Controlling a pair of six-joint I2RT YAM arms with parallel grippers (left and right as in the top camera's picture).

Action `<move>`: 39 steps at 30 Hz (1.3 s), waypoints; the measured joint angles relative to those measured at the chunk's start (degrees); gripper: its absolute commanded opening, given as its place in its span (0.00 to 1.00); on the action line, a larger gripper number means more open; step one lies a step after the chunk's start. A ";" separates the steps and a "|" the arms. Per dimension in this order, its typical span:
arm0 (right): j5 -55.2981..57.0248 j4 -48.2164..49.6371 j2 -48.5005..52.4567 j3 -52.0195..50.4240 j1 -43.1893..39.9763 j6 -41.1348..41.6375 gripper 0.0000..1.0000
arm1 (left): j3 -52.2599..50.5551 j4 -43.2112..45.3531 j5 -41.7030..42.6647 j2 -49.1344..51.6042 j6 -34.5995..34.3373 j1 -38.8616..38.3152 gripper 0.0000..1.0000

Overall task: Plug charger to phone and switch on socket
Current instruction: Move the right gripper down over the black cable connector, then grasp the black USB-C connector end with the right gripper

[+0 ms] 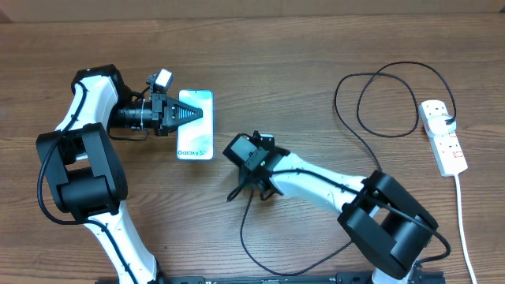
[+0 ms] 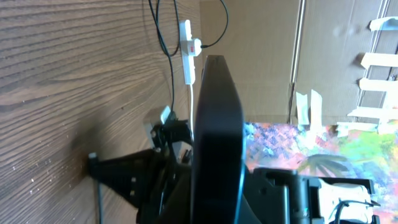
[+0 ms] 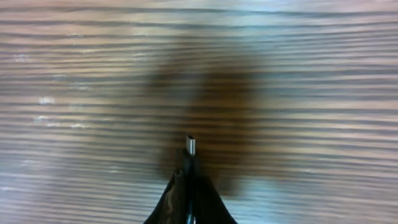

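Observation:
The phone [image 1: 196, 136], light blue screen up, lies left of centre. My left gripper [image 1: 188, 114] is turned on its side and shut on the phone's upper part. In the left wrist view the phone [image 2: 217, 118] shows edge-on as a dark slab between the jaws. My right gripper [image 1: 252, 188] is to the right of and below the phone, shut on the small plug tip [image 3: 190, 145] of the charger cable [image 1: 241, 237], which points at bare wood. The cable loops across to the white socket [image 1: 443, 136] at the far right, where its white plug [image 1: 448, 120] sits in an outlet.
The socket's white cord [image 1: 465, 221] runs down the right edge of the table. The cable's big loops [image 1: 338, 99] lie between my right arm and the socket. The left wrist view also shows the socket [image 2: 188, 50] and a cardboard wall [image 2: 267, 56].

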 measured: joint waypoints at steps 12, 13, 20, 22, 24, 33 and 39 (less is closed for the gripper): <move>-3.13 -17.86 1.05 10.91 -17.97 -17.00 0.04 | 0.02 0.00 0.11 -0.02 -0.46 0.02 0.04; -3.43 -17.81 1.05 10.51 -19.21 -17.77 0.04 | 0.02 -0.02 0.11 -0.02 -0.46 0.02 0.04; -4.87 -12.41 1.05 3.19 -21.44 -20.94 0.04 | 0.00 0.52 0.11 -0.02 -0.70 0.02 0.04; -4.85 -12.02 0.92 2.27 -21.35 -21.38 0.04 | 0.02 0.63 0.09 -0.02 -0.85 0.00 0.04; -4.90 -12.26 0.85 2.19 -21.35 -21.55 0.05 | 0.00 0.63 0.11 -0.02 -0.85 0.00 0.04; -5.66 -14.67 0.55 1.64 -21.40 -22.16 0.21 | 0.00 0.83 0.09 -0.02 -1.99 0.00 0.04; -5.81 -14.71 0.52 1.62 -21.42 -22.16 0.20 | 0.00 0.90 0.09 0.00 -2.73 0.00 0.04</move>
